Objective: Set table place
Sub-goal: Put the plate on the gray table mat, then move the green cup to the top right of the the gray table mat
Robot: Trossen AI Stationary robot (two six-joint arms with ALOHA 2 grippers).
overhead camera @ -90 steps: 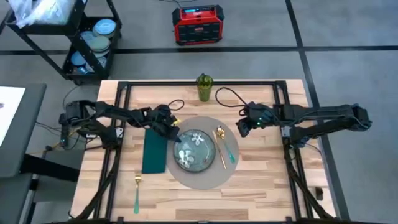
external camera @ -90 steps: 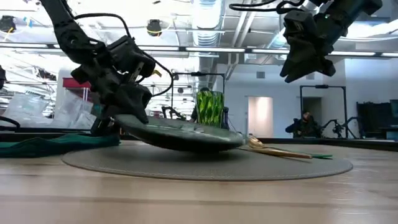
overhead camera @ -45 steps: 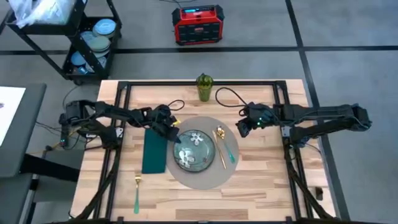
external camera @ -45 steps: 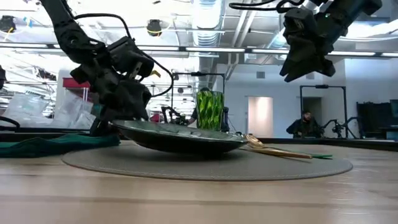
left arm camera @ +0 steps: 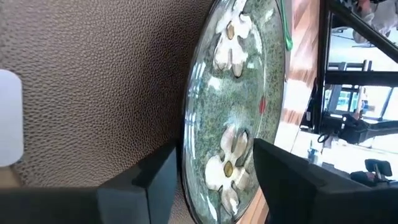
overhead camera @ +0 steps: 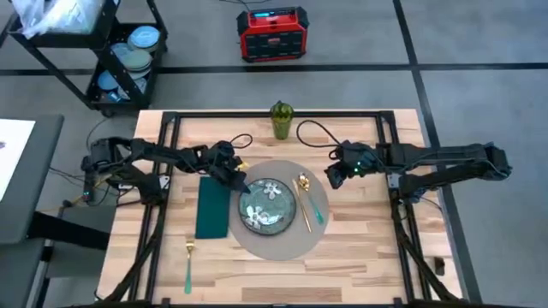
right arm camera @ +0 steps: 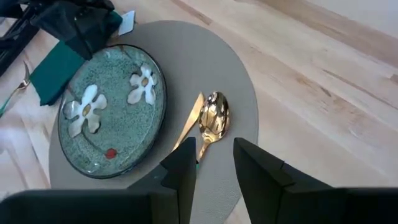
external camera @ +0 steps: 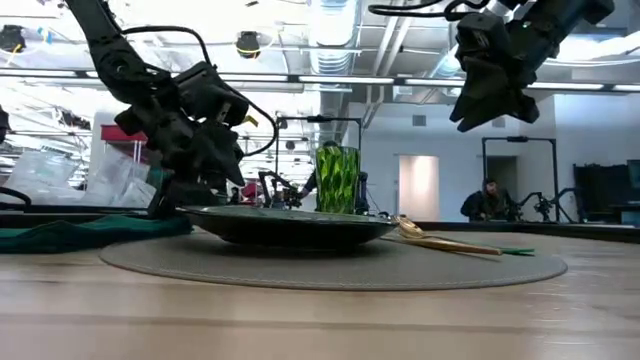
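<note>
Left gripper [overhead camera: 237, 178] hovering at plate's [overhead camera: 267, 205] far-left rim, fingers spread wide, holding nothing; plate lying flat on mat [overhead camera: 282, 248], mid-table [overhead camera: 368, 257]. Right gripper [overhead camera: 335, 174] waiting, open, beyond spoon [overhead camera: 301, 185]. Fork [overhead camera: 188, 265] lying nearest left arm, handle pointing toward table front.

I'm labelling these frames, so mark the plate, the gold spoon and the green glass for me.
plate [overhead camera: 267, 205]: high view, on its flowered centre.
gold spoon [right arm camera: 214, 119]: right wrist view, on its bowl.
green glass [external camera: 338, 179]: low view, on the middle of its side.
</note>
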